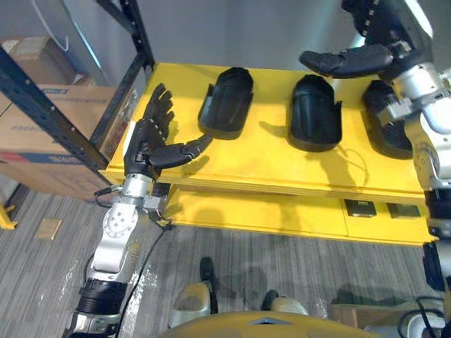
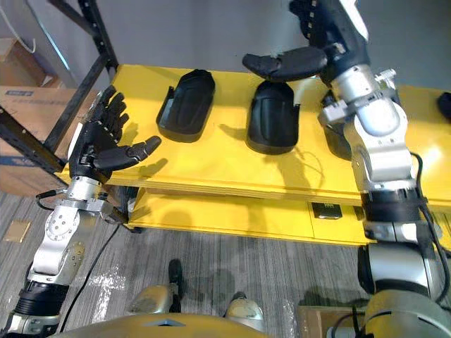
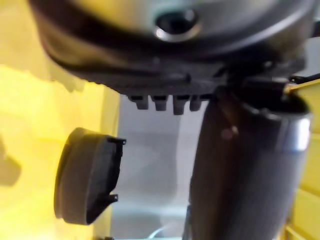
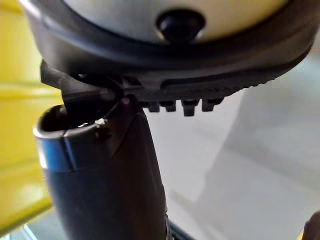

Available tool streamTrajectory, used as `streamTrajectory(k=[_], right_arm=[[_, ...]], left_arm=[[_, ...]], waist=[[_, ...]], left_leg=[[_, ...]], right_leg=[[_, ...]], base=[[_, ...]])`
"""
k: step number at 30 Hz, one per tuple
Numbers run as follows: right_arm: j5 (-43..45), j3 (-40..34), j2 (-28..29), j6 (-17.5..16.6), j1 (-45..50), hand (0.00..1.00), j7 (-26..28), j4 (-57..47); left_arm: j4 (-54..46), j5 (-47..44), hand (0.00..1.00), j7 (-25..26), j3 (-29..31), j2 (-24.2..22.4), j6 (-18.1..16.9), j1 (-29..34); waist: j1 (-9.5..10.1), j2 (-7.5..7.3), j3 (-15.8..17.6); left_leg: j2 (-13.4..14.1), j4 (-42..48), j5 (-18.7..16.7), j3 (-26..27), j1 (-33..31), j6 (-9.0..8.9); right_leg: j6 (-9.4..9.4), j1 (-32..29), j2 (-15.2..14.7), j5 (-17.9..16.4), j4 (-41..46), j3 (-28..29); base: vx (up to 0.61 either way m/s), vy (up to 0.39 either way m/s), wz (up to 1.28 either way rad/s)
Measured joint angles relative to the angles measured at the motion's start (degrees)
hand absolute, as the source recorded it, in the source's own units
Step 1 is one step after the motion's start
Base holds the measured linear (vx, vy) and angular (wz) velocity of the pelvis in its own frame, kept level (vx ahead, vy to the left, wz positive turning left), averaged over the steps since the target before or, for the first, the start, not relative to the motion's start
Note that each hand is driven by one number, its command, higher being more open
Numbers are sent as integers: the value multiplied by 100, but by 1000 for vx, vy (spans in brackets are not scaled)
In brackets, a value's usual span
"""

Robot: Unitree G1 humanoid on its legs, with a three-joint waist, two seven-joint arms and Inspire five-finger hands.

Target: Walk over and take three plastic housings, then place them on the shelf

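Three black plastic housings lie in a row on the yellow shelf [image 1: 261, 165]: a left housing [image 1: 227, 102], a middle housing [image 1: 316, 113] and a right housing [image 1: 386, 123] partly behind my right arm. My left hand [image 1: 149, 137] hovers open over the shelf's left end, fingers straight, thumb pointing toward the left housing [image 3: 87, 182], holding nothing. Raised above the middle and right housings, my right hand [image 1: 366, 42] is open too, its thumb stretched out to the left, empty.
A dark metal rack post [image 1: 53, 109] slants past the shelf's left end, with cardboard boxes [image 1: 42, 134] behind it. A lower yellow shelf [image 1: 296, 218] carries small dark parts [image 1: 363, 208]. Grey plank floor lies in front.
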Motion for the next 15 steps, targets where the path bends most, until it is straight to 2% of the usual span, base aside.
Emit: streamTrajectory(k=[2,4,9,12,15], right_arm=[[-46,-561,378,-213,547,100,-121,-488],[-45,-1101,874,-594,1134,100,-210,-1185],[4,-1420,1744,-1282,2221,100,-155,-2068],[179,-1422,2164,-1430,2705,100,-93,-2133],[231,-1414,2594,-1431,3192,100,-82,-2132]], left_arm=[[173,141,100,171,109,-2,101,10],[254,167,100,286,211,-9,168,34],[251,178,100,453,217,-89,222,37],[251,177,100,477,219,-213,228,41],[251,177,100,565,216,-330,259,52]], waist=[[-105,7,-32],[-206,27,-48],[-330,37,-182],[-354,46,-190],[-374,48,-190]], left_leg=[[8,0,-8,54,-1,1],[36,1,-20,143,-21,-13],[79,1,-34,212,-93,-28],[89,1,-34,286,-111,-29],[92,1,-60,356,-117,-42]], right_leg=[[17,-15,7,25,-35,53],[13,-93,18,31,-30,147],[-8,-211,45,30,-39,221],[-10,-282,49,30,-19,305],[-10,-336,45,33,-14,378]], base=[[22,14,-19],[33,2,-20],[37,-8,-10],[19,1,-10],[11,19,-14]])
